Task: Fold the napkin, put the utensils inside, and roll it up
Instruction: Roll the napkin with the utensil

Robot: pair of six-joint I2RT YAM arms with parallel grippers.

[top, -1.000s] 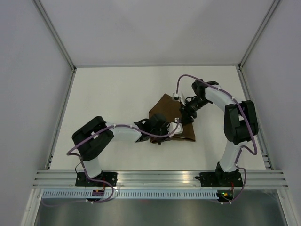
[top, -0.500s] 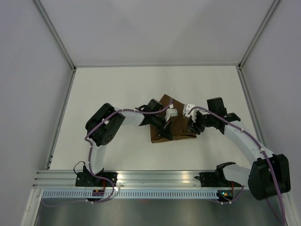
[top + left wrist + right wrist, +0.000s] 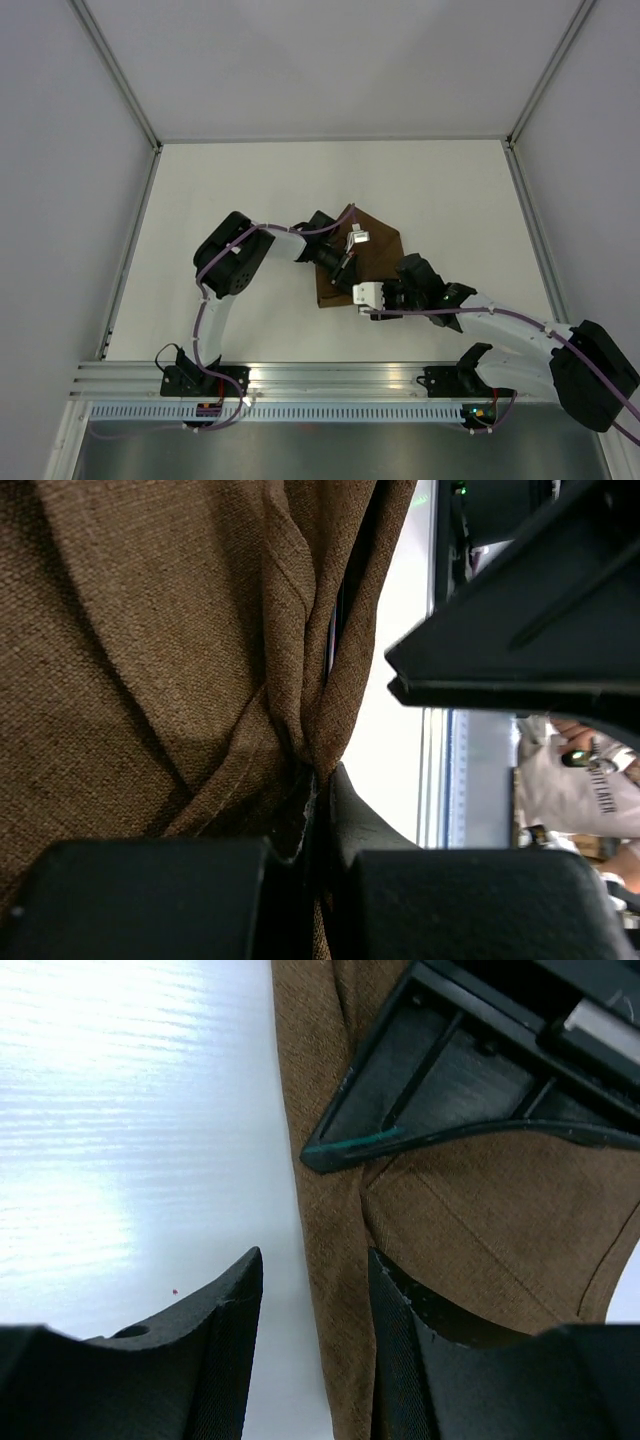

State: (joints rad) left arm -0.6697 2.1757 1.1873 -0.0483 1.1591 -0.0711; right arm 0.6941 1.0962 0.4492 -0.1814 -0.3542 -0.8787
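We find the napkin (image 3: 380, 245) lying folded near the middle of the bench (image 3: 230, 180). The left tool (image 3: 318, 780) is clamped on a bunched fold of it. The right tool (image 3: 315, 1270) stands apart over the napkin's edge, gripping nothing.

The plain dark brown napkin (image 3: 378, 250) lies folded over itself on the white bench (image 3: 250, 180), mid-bench, its layers creased and bunched.

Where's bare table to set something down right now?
Free: the far strip of the table beyond the napkin, and the table's left side. Crowded: the middle, where the left gripper pinches the napkin and the right gripper hangs open over its edge.
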